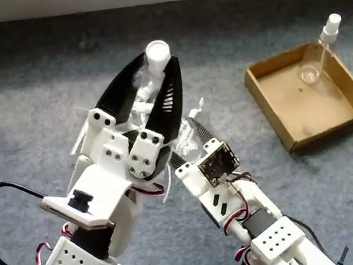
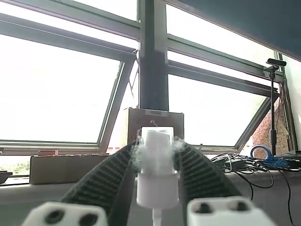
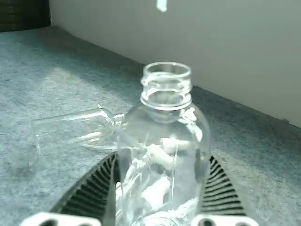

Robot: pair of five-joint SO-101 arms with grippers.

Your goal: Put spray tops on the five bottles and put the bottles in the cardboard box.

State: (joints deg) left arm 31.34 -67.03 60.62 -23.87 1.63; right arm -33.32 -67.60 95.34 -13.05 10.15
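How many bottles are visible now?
3: capped bottle in the cardboard box, open bottle in the right pincer, another bottle lying on the carpet nearby. Others may be hidden.

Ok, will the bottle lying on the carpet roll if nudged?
Likely: the lying bottle is round and on its side, though the carpet should damp it. It looks empty, so probably light; smooth clear walls may slip.

A clear uncapped bottle (image 3: pixel 162 155) stands between black ribbed fingers (image 3: pixel 91 195). Another clear bottle (image 3: pixel 70 129) lies on the grey surface (image 3: pixel 56 61) behind
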